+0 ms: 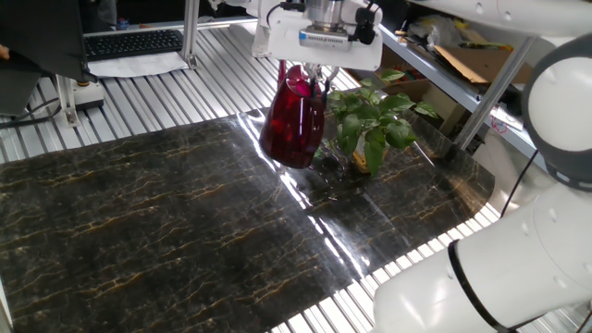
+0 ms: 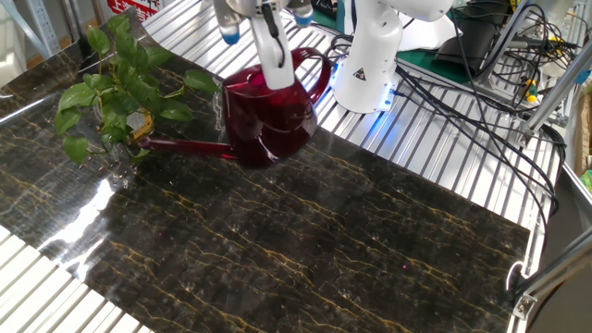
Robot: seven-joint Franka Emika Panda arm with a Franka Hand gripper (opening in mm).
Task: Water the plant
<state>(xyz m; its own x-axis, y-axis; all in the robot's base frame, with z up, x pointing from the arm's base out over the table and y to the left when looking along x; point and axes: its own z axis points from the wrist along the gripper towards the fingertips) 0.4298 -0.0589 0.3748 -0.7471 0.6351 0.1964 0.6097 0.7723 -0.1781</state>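
Dark marble table point(image 2: 370, 240) | claw point(image 2: 274, 74) clamped on red watering can point(image 2: 268, 125) | spout beside plant point(image 2: 116, 88)

Background around the dark marble tabletop point(image 1: 166, 231)

A keyboard point(image 1: 134, 42) and sheets of paper point(image 1: 139, 64) lie on the slatted metal surface point(image 1: 139, 102) behind the tabletop. Flattened cardboard point(image 1: 467, 60) sits on a side shelf, and black cables point(image 2: 462, 102) trail across the slats near a green mat point(image 2: 435, 60).
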